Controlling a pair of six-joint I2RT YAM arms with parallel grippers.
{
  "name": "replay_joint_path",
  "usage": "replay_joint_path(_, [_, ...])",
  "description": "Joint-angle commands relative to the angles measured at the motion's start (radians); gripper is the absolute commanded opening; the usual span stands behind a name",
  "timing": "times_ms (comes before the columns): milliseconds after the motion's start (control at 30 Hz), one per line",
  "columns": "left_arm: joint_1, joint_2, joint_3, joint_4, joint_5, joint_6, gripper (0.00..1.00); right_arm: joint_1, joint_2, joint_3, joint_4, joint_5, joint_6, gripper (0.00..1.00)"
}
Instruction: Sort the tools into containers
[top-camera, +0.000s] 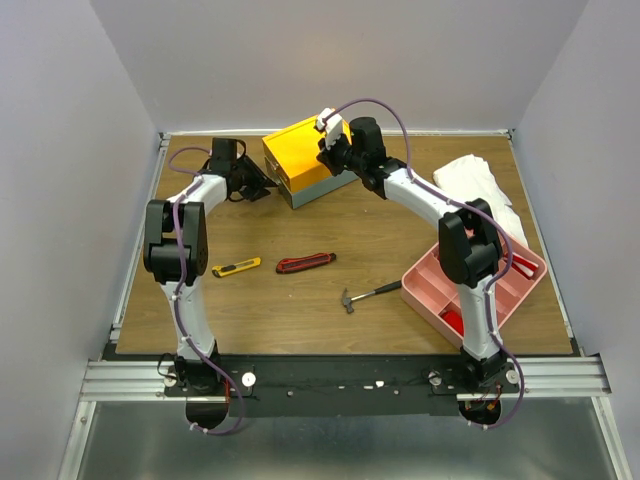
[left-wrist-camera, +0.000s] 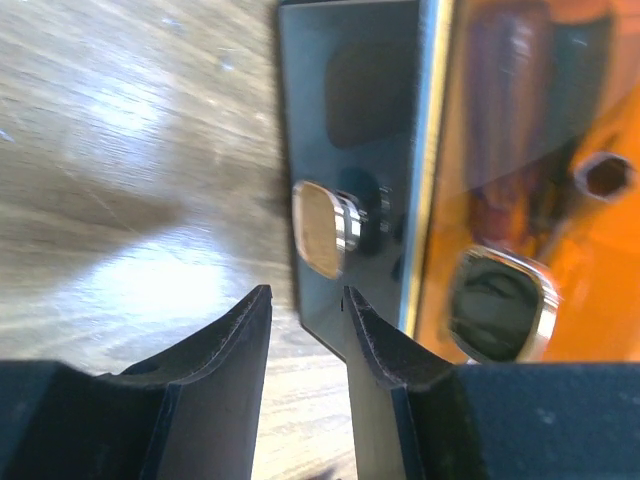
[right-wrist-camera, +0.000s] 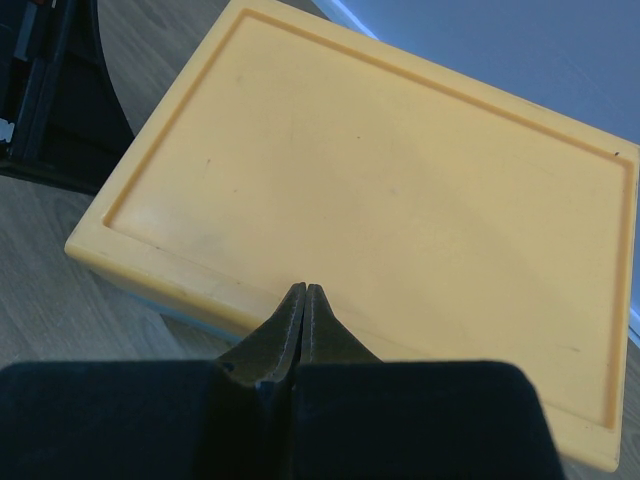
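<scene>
The container, a box with a yellow top (top-camera: 300, 152) and a grey base, stands at the back centre of the table. My left gripper (top-camera: 264, 186) is at its left side, open. In the left wrist view its fingertips (left-wrist-camera: 305, 300) sit just short of a dark drawer front with a silver knob (left-wrist-camera: 320, 228), and dark reflections show on the box's shiny orange front beside it. My right gripper (right-wrist-camera: 303, 290) is shut and empty, its tips over the near edge of the yellow top (right-wrist-camera: 380, 190). On the wood lie a yellow utility knife (top-camera: 236, 267), a red utility knife (top-camera: 305, 262) and a mini hammer (top-camera: 368, 294).
A pink compartment tray (top-camera: 432, 282) sits at the right front, partly behind the right arm, with red items in it. A white cloth (top-camera: 478, 178) lies at the back right. Grey walls close in the table on three sides.
</scene>
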Motion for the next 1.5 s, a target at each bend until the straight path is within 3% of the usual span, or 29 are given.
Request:
replay_joint_path(0, [-0.010,-0.050,-0.013,0.032,0.028,-0.017,0.44,0.009,0.041,-0.023,-0.183,0.006,-0.011,0.06])
replay_joint_path(633, [-0.010,0.085,0.079,-0.053,-0.115,0.100,0.44,0.013,0.045,-0.019,-0.186,0.020,-0.012,0.06])
replay_joint_path(833, [0.025,0.005,0.007,-0.141,-0.198,0.130,0.44,0.013,0.042,-0.023,-0.183,0.018,-0.012,0.06])
replay_joint_path(1167, [0.142,-0.179,-0.184,-0.139,-0.179,0.190,0.44,0.015,0.042,-0.023,-0.181,0.023,-0.014,0.06])
replay_joint_path(1333, [0.146,-0.256,-0.188,-0.066,-0.040,0.235,0.47,0.016,0.035,-0.037,-0.172,0.020,-0.020,0.06])
replay_joint_path(1467, [0.146,-0.352,-0.134,-0.088,0.115,0.348,0.57,0.023,0.030,-0.046,-0.167,0.020,-0.030,0.06])
